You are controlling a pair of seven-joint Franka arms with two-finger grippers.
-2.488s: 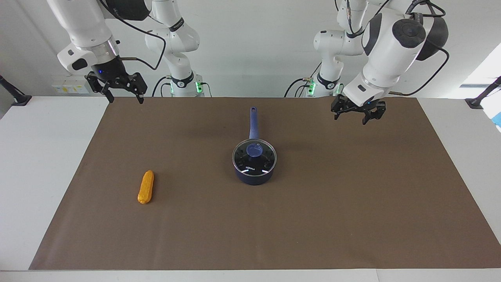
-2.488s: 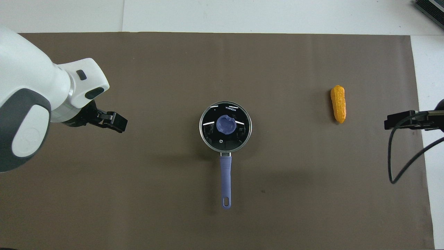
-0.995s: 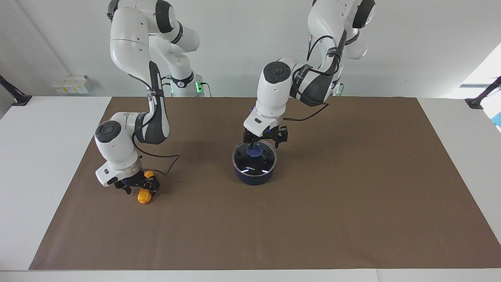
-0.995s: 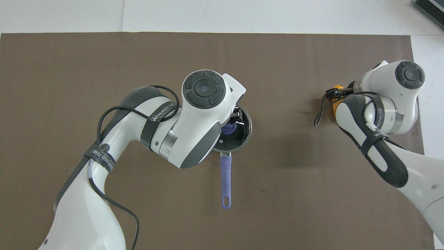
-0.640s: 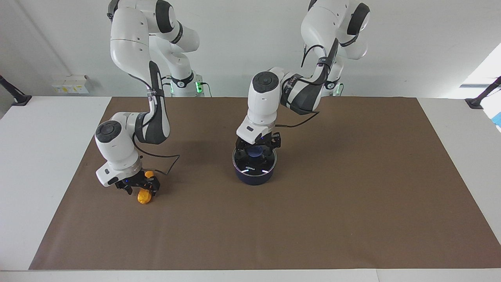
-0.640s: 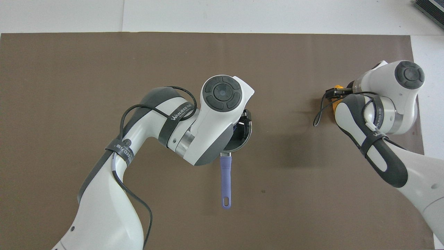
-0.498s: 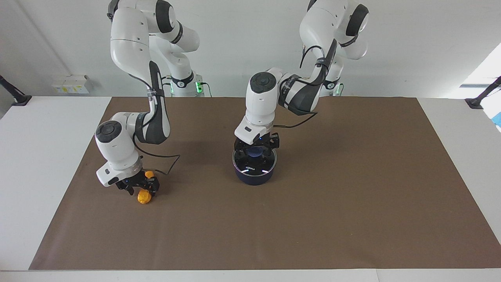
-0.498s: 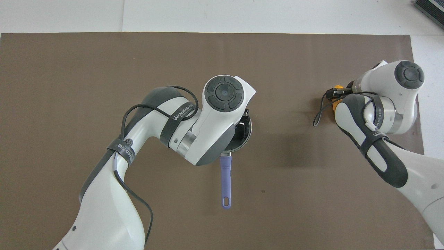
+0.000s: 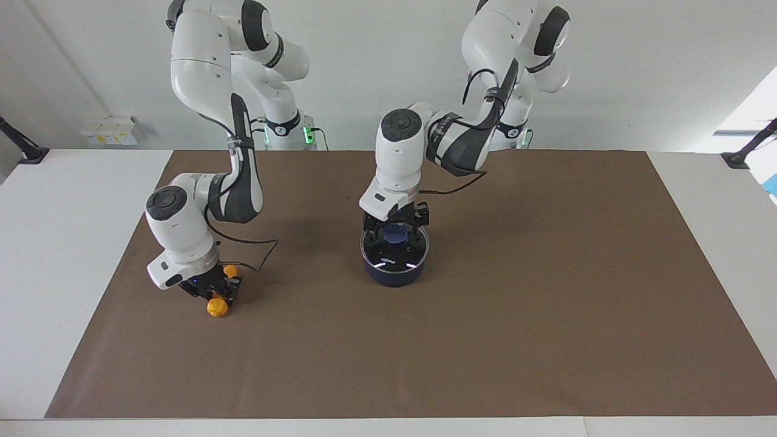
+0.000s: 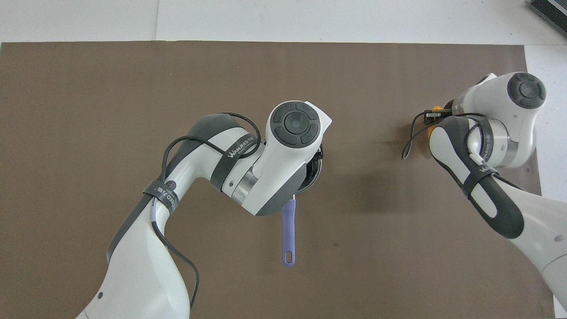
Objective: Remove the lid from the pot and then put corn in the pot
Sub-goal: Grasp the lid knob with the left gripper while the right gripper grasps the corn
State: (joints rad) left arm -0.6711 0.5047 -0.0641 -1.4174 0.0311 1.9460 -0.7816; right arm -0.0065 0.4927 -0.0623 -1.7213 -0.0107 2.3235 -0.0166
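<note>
The navy pot [image 9: 394, 274] stands mid-table with the glass lid [image 9: 394, 251] on it; its handle [image 10: 288, 230] points toward the robots. My left gripper [image 9: 395, 229] is down on the lid, fingers open on either side of the blue knob [image 9: 396, 234]. In the overhead view the left arm covers the lid, and only a piece of the pot's rim [image 10: 315, 170] and its handle show. My right gripper [image 9: 213, 290] is shut on the orange-yellow corn [image 9: 217, 307], toward the right arm's end of the table, tilted and low over the mat. In the overhead view only the corn's tip [image 10: 436, 107] and a piece of its side show.
A brown mat [image 9: 546, 303] covers most of the white table [image 9: 61, 243]. Nothing else stands on it. The right arm's cable [image 9: 255, 252] hangs close to the mat near the corn.
Both arms came down from rest, the left onto the lid, the right onto the corn. In the last half second the right gripper closed on the corn and tilted it.
</note>
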